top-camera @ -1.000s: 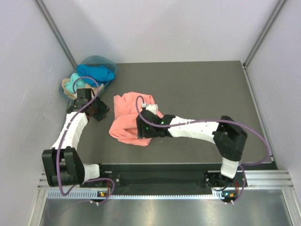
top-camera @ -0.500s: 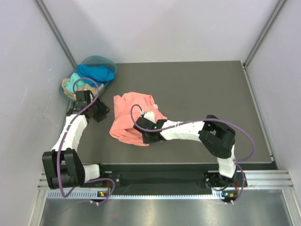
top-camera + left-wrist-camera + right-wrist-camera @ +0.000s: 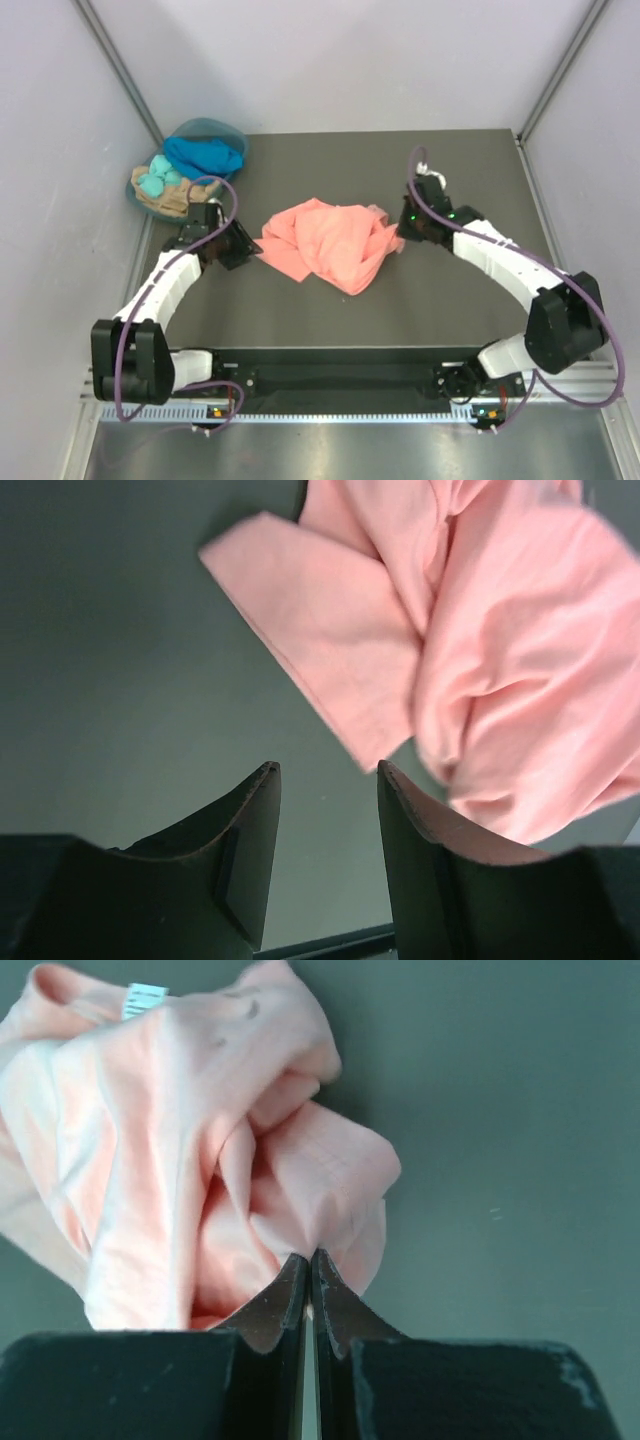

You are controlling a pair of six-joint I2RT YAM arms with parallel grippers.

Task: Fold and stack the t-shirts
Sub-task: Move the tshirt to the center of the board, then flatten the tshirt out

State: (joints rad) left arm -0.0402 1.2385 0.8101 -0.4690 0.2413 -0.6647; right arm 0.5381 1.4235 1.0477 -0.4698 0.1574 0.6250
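Observation:
A salmon-pink t-shirt (image 3: 330, 243) lies crumpled mid-table. My right gripper (image 3: 400, 232) is shut on a fold at its right edge; in the right wrist view the cloth (image 3: 200, 1150) bunches at the pinched fingertips (image 3: 310, 1257). My left gripper (image 3: 243, 247) stands open just left of the shirt; the left wrist view shows the shirt's flat corner (image 3: 330, 650) ahead of the gripper (image 3: 325, 770), with bare table between the jaws. A royal blue t-shirt (image 3: 205, 154), a turquoise one (image 3: 155, 181) and a tan one (image 3: 170, 203) are heaped at the back left.
A round teal basket (image 3: 207, 128) holds the blue shirt by the left wall. The dark table (image 3: 470, 180) is enclosed by pale walls on three sides. A metal rail (image 3: 560, 385) runs along the near edge.
My right arm shut on the pink shirt and swung right and back, dragging it toward the table's centre. My left gripper moved slightly right, toward the shirt.

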